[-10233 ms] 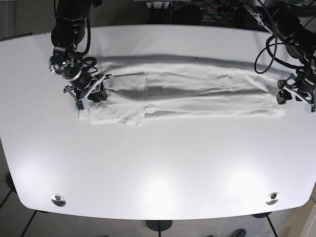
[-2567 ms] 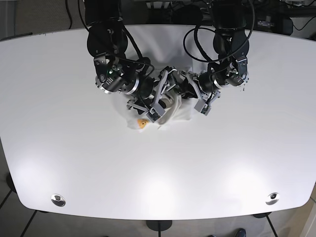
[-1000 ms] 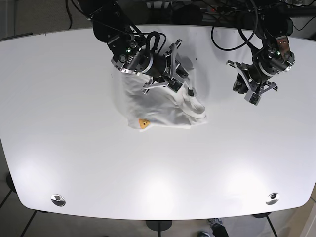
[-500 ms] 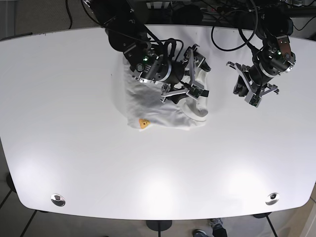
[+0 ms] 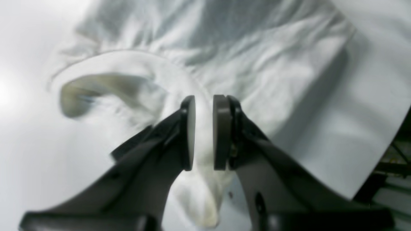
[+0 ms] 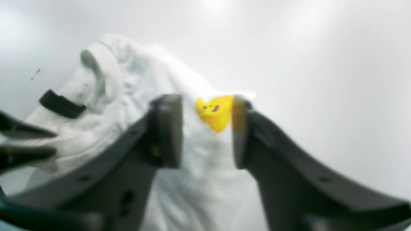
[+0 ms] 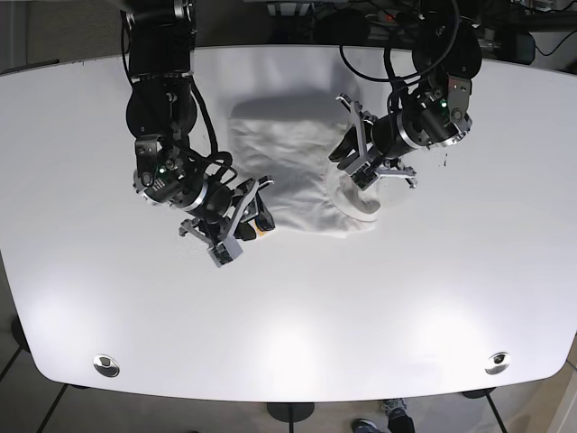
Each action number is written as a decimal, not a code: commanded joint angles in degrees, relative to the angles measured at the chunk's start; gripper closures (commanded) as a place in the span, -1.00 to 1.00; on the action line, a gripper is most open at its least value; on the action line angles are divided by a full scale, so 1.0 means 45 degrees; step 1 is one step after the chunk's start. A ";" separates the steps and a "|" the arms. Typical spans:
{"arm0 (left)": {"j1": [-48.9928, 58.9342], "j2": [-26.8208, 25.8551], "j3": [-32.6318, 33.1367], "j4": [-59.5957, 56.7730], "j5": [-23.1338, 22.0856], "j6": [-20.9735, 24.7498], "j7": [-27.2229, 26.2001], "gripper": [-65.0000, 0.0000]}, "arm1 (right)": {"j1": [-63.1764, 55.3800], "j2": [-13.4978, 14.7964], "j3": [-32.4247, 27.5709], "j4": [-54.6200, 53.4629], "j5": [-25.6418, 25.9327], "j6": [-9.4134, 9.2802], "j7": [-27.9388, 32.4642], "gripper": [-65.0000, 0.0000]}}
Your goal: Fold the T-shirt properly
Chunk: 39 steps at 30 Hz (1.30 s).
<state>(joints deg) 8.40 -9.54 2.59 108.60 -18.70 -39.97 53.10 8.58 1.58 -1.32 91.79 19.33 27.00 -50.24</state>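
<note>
The white T-shirt (image 7: 288,162) lies folded into a rough square at the middle back of the table. Its collar (image 7: 361,200) bulges at the lower right corner. My left gripper (image 7: 354,171) is at the shirt's right edge; in the left wrist view (image 5: 204,131) its pads are nearly together with nothing pinched between them, above the white cloth, next to the collar loop (image 5: 112,64). My right gripper (image 7: 245,219) is at the shirt's lower left corner. In the right wrist view it (image 6: 204,128) is open, straddling the yellow face print (image 6: 215,112).
The white table (image 7: 406,298) runs wide around the shirt. Two small metal discs sit near the front corners (image 7: 106,365) (image 7: 497,363). Dark cables and equipment lie beyond the back edge (image 7: 379,13).
My left arm has swung in from the right to the shirt's collar side and hovers shut above the cloth. My right arm has moved off the shirt's top to its lower left corner.
</note>
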 commanded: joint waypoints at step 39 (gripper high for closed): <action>-0.6253 -0.0605 -0.0781 -0.8767 -0.0152 -0.0008 -0.2062 0.75 | -0.1877 0.2256 -0.0575 -0.2180 0.0187 0.0065 0.4688 0.51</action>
<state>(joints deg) -19.33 -11.86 -0.75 67.68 -18.41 -39.90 45.15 -1.10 11.55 -4.67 81.25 19.73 26.92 -29.76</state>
